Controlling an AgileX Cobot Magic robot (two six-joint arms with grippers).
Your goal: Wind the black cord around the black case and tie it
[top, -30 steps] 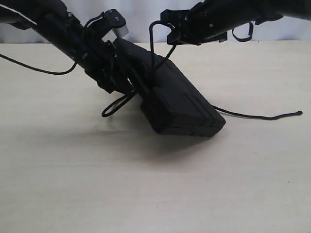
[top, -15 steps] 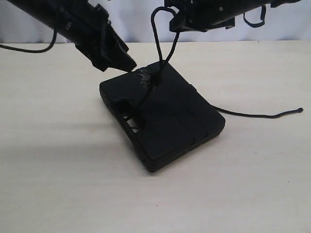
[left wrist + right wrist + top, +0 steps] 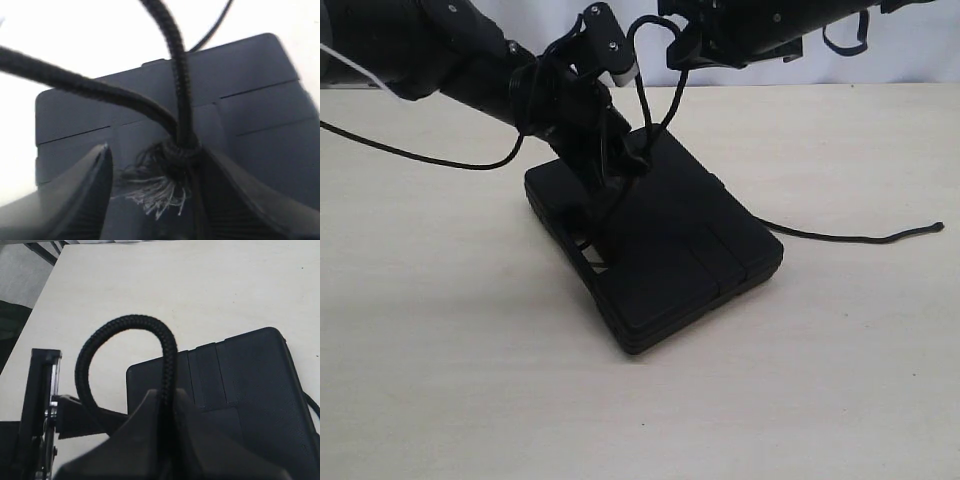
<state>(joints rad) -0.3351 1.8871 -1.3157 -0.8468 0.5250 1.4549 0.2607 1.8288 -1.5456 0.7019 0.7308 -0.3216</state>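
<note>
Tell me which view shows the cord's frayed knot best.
Left wrist view: the frayed knot sits close up, fibres clear. In the exterior view the left gripper covers it; the right wrist view shows only the cord's loop.

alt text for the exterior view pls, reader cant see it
A flat black case lies on a pale table with a black cord across it, the loose end trailing off to the right. The left tool reaches down onto the left part of the case, while the right tool holds a loop of cord up above it.
</note>
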